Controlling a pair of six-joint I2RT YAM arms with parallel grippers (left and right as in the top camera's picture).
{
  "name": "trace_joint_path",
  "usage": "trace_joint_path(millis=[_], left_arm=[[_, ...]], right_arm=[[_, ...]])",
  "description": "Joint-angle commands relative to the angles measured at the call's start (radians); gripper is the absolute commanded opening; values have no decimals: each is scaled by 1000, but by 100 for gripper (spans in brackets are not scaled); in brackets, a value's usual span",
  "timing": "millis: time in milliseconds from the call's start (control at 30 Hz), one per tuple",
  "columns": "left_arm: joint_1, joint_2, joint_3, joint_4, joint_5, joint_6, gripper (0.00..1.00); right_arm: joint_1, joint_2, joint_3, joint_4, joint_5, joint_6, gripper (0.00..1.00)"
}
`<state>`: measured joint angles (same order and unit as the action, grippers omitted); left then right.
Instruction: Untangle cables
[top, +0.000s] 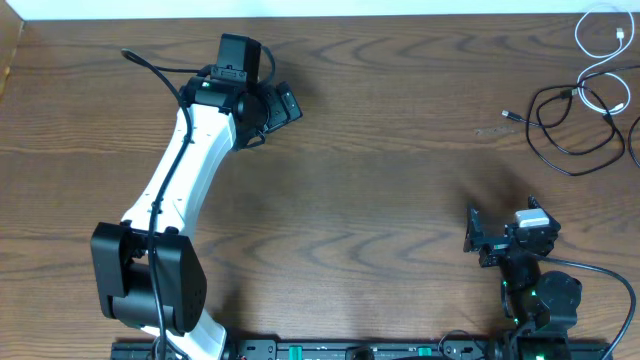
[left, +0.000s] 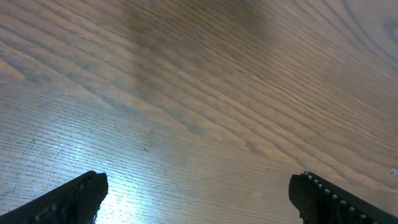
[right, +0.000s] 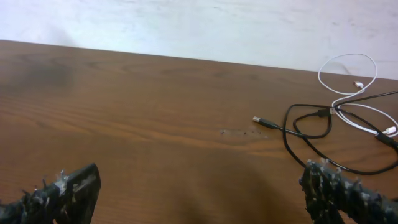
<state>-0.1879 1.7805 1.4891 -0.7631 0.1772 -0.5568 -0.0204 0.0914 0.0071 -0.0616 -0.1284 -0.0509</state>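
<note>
My left gripper (top: 280, 103) sits upper left of centre, fingers spread wide over bare table (top: 380, 180), well apart from both cords. The right gripper (top: 477, 237), lower right, is spread too and holds nothing. In the upper right corner the black cable (right: 285, 134) loops across the white cable (right: 319, 76) (which lies on top I can't tell), its free plug trailing left. The tangle lies up and rightward of the right gripper, so I judge that arm the nearer one.
</note>
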Motion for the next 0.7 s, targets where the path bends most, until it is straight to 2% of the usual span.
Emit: trace_joint_path(millis=[0, 667], left_arm=[[3, 11, -4, -6, -6, -2, 98], [3, 6, -4, -21, -11, 2, 98]], right_arm=[[-4, -3, -2, -2, -10, 17, 99], [-4, -3, -2, -2, -10, 17, 99]])
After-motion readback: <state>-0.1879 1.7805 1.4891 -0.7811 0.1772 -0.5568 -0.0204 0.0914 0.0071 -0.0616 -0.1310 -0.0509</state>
